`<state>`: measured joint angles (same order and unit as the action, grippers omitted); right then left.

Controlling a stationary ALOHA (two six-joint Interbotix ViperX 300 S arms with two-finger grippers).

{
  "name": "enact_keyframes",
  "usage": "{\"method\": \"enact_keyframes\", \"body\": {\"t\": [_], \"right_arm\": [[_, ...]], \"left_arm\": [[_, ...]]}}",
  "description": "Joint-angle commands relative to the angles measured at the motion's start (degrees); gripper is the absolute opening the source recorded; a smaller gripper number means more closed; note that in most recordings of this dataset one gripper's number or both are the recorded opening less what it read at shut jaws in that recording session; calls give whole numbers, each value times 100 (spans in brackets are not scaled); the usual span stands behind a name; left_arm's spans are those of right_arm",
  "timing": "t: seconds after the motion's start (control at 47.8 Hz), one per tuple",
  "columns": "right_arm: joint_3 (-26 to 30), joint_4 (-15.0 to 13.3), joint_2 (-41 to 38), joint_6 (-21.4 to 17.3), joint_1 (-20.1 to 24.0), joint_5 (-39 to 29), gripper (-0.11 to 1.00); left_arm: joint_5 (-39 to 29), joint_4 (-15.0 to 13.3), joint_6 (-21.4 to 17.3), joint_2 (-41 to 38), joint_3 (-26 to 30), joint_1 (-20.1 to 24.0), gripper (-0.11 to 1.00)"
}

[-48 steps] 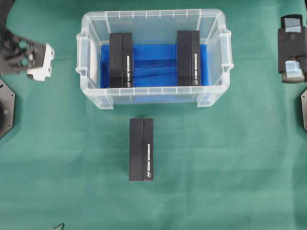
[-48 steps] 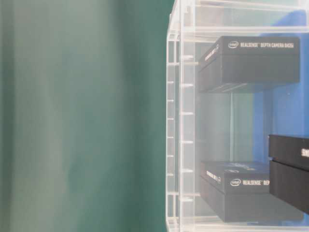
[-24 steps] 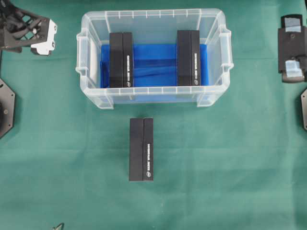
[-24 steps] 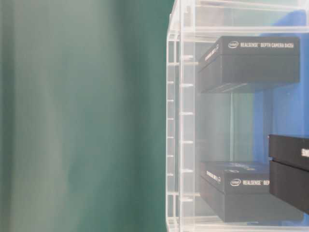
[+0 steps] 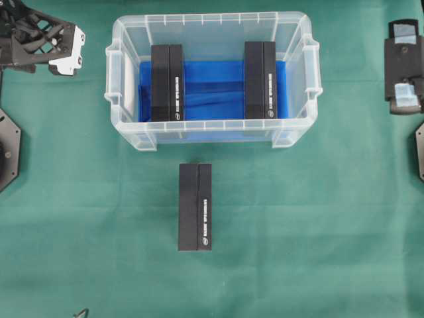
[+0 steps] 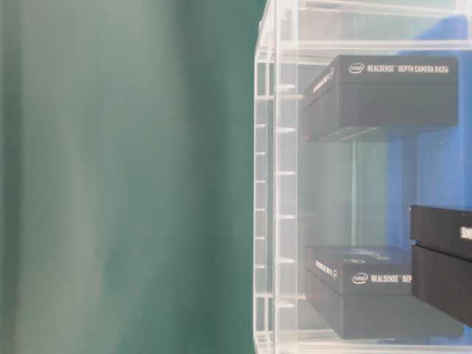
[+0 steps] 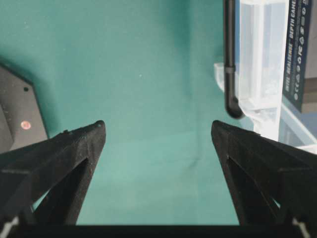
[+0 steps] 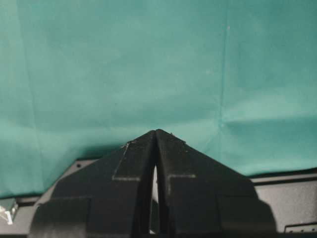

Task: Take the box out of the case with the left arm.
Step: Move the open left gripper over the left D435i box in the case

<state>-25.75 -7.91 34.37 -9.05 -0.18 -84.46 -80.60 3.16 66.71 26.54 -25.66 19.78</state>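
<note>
The clear case (image 5: pixel 124 30) stands at the back middle of the green cloth, blue sheet on its bottom. Two black boxes stand inside, one at the left (image 5: pixel 167 83) and one at the right (image 5: pixel 260 79). A third black box (image 5: pixel 195 207) lies on the cloth in front of the case. My left gripper (image 5: pixel 65 50) hovers outside the case, off its left end, open and empty. In the left wrist view the left gripper (image 7: pixel 157 126) has its jaws wide over bare cloth, with the case (image 7: pixel 260 69) to its right. My right gripper (image 8: pixel 156 132) is shut and empty.
The right arm (image 5: pixel 403 66) rests at the right edge of the cloth. Black base plates sit at the left edge (image 5: pixel 8 149) and right edge (image 5: pixel 420 152). At table level the case wall (image 6: pixel 269 184) shows the inner boxes (image 6: pixel 391 96) through it.
My left gripper has moved toward the back of the table and slightly right, nearer the case's left end. Its jaws stay wide. The boxes and the right arm have not moved.
</note>
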Motion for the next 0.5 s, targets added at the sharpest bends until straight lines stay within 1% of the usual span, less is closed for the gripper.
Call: {"method": "enact_keyframes", "body": {"t": [0.0, 0.167, 0.293, 0.356, 0.481], "right_arm": [[53, -9, 26, 9, 0, 26, 3], [53, -18, 26, 9, 9, 35, 3], [53, -9, 26, 9, 9, 26, 3], [53, -9, 26, 9, 9, 35, 3], [53, -9, 26, 9, 9, 26, 3]], "left_arm": [[18, -9, 18, 26, 132, -35, 89], [18, -26, 35, -18, 158, -35, 89], [62, -35, 70, -176, 308, -123, 89], [97, -35, 97, -334, 457, -202, 89], [132, -35, 281, -668, 791, -334, 89]]}}
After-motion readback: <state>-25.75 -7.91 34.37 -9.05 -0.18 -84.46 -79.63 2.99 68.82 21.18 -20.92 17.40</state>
